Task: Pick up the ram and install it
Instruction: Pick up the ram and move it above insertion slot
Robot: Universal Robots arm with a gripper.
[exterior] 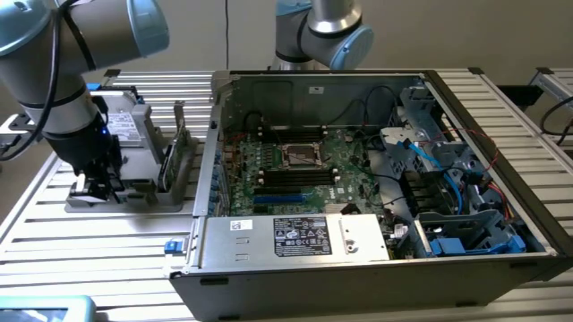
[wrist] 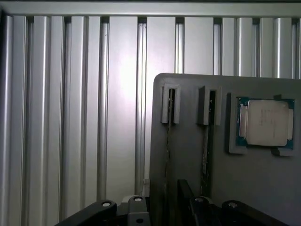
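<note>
Watching from beside the bench: the ram [exterior: 168, 168] [wrist: 207, 150], a slim dark-green circuit-board stick, stands on its long edge in a flat grey plastic fixture tray [exterior: 134, 201] [wrist: 263, 188]. The tray sits on a ribbed aluminium table [exterior: 90, 255], on the exterior view's left of the open dark metal PC case [exterior: 358, 285].

- **Ram axis:** long axis runs left-to-right, roughly parallel to the case's front wall. The wrist view sees it edge-on, with one end in a small grey clip and the other toward the gripper.
- **Nearby parts:** a second like stick [wrist: 168, 141] sits just beside it, same heading. A square silver-lidded processor chip [wrist: 265, 122] lies in its own pocket of the tray.
- **Writing:** white labels [exterior: 302, 238] on the silver box at the case front, print too small to read. Chip lid markings are unreadable.
- **Arm:** grey links with blue joint caps reach over from behind the case, wrist pointing straight down above the tray's near end.
- **Gripper:** black gripper [exterior: 90, 191] [wrist: 164, 214] has its fingers partly open, nothing pinched between them.
</note>
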